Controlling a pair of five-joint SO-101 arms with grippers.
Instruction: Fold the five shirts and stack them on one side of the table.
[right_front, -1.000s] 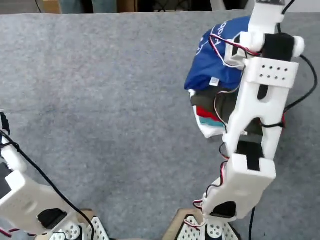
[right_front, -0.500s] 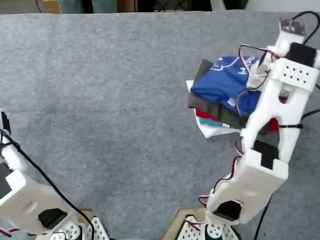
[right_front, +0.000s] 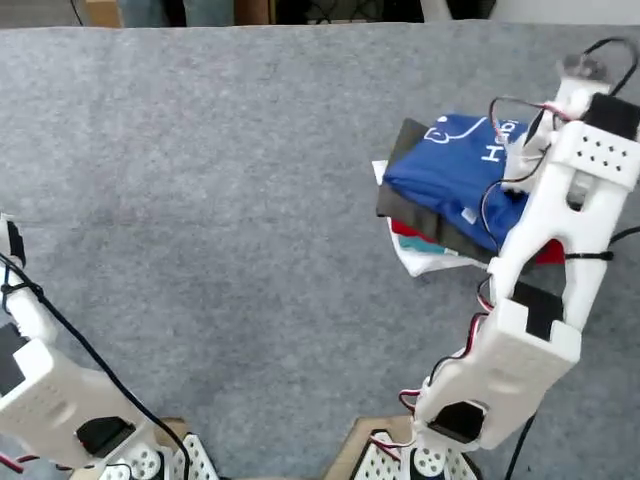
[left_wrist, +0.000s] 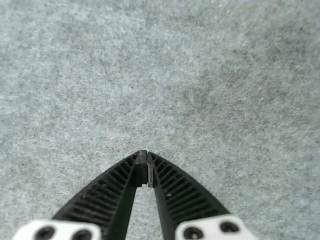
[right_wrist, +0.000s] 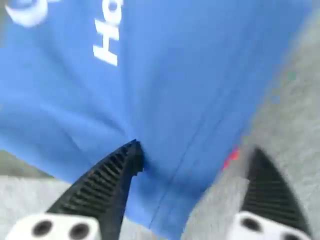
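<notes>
Folded blue shirt (right_front: 455, 170), white print facing up, tops a skewed stack near the table's (right_front: 200, 200) right edge. Beneath it: dark shirt (right_front: 413, 207), red shirt (right_front: 407, 229), white shirt (right_front: 420, 263) lowest.

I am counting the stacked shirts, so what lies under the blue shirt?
Under the blue shirt, edges of a dark grey shirt, a red layer, a teal layer and a white shirt stick out. Their middles are covered, so their folding cannot be seen.

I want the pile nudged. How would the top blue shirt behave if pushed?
Probably floppy: the blue shirt shows creases and drapes over the dark shirt below. Lying loose on top, it would likely slide or bunch when pushed.
</notes>
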